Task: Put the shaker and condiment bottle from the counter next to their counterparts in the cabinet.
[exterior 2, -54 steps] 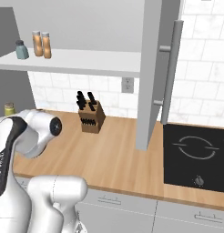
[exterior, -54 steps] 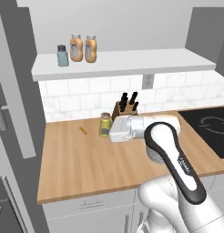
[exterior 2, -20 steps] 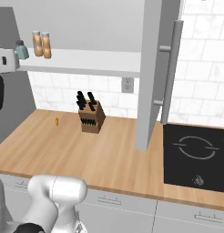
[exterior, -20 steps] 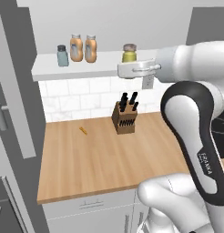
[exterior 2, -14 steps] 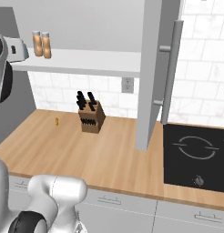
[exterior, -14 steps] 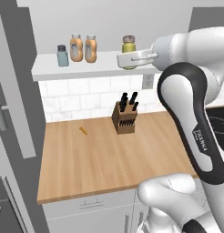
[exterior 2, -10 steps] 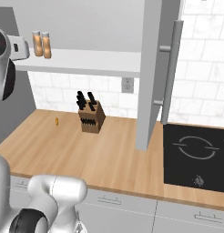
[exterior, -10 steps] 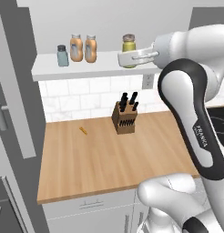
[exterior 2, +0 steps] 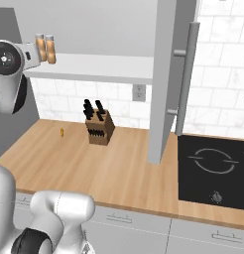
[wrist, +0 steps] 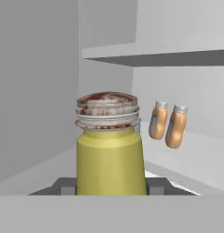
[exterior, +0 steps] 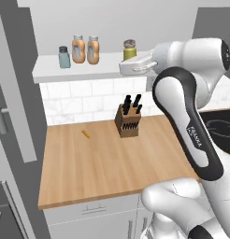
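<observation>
Two orange-tan bottles stand side by side on the cabinet's (exterior: 89, 70) white shelf board in the left base view: the condiment bottle (exterior: 93, 50) and its twin, the orange counterpart bottle (exterior: 78, 49); which is which cannot be told for sure. Both are rounded and smooth with pale grey screw caps. Just left of them is the blue-grey shaker (exterior: 64, 57), translucent with a dark cap. Well to their right, the yellow-green shaker (exterior: 129, 49), a short cylinder with a silvery cap, sits above the shelf at the tip of the gripper (exterior: 127, 66). The white arm reaches up from the lower right, elbow bent sharply, forearm level with the shelf and hand pointing left. Below, the butcher-block counter (exterior: 107, 163) carries a wooden knife block (exterior: 126, 122) with black handles and a small yellow object (exterior: 85, 134).

From the right base view, the arm's round dark-faced joint sits at the upper left beside the two bottles, and the pale grey cabinet spans above the knife block, with a black cooktop (exterior 2: 213, 171) off to the right.

Seen from the hand view, the shaker fills the centre, matte yellow-green with a ribbed, brown-mottled silver cap. The dark fingertips (wrist: 66, 185) are clamped against its base on either side. Behind it to the right the two bottles lean in the tilted frame, with a sliver of the blue-grey shaker just beside the cap.
</observation>
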You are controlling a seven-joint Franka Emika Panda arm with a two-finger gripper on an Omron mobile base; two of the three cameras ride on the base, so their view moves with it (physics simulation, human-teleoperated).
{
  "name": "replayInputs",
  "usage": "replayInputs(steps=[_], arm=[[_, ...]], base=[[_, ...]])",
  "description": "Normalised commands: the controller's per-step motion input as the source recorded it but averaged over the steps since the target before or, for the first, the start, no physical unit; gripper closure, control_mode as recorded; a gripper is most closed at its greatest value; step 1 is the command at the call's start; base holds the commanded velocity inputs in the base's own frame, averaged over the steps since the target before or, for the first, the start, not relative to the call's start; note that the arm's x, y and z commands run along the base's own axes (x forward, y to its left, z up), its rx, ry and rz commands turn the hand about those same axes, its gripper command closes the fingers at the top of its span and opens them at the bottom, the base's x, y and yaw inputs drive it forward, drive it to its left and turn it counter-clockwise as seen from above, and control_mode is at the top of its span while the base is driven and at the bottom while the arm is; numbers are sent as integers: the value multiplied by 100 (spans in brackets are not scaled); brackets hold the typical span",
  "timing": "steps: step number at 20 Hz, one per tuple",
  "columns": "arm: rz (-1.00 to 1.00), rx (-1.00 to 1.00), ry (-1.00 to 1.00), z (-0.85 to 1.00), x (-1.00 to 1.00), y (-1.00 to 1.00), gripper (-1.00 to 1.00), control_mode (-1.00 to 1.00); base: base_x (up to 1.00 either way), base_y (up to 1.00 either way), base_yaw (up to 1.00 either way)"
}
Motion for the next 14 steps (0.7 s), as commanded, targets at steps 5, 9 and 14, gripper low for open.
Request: replayInputs(steps=[5,9,14], arm=[[0,0,-8,-1,54,0,100,-100],[0,0,3,0,62,0,100,-100],[1,-2,13,-1,59,0,100,-100]], base=[[0,0,0],[0,0,0],[0,0,0]])
